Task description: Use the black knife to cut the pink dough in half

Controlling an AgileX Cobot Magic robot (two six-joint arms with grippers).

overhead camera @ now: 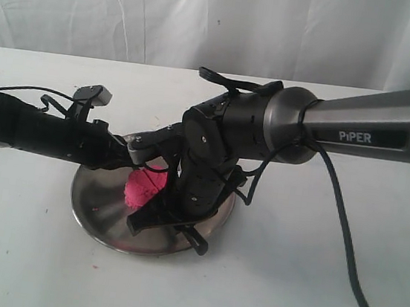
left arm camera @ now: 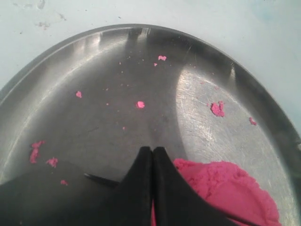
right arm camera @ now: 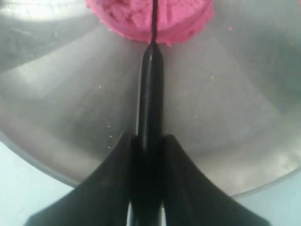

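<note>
The pink dough (overhead camera: pixel 145 186) (right arm camera: pixel 151 16) (left arm camera: pixel 230 190) lies on the round steel plate (overhead camera: pixel 97 208). My right gripper (right arm camera: pixel 149 141) is shut on the handle of the black knife (right arm camera: pixel 150 94), whose thin blade is sunk edge-down into the middle of the dough. In the exterior view the right gripper (overhead camera: pixel 170 220) hangs low over the plate's front half. My left gripper (left arm camera: pixel 153 150) is shut on the tip end of the knife's blade, its tips just above the plate and right beside the dough. A slim dark knife tip (left arm camera: pixel 101 180) shows next to it.
Small pink crumbs (left arm camera: pixel 217 108) are scattered over the plate (left arm camera: pixel 117 94). The plate sits on a white table (overhead camera: pixel 308 286) with a white curtain behind. The right arm's black cable (overhead camera: pixel 343 245) trails across the table to the right.
</note>
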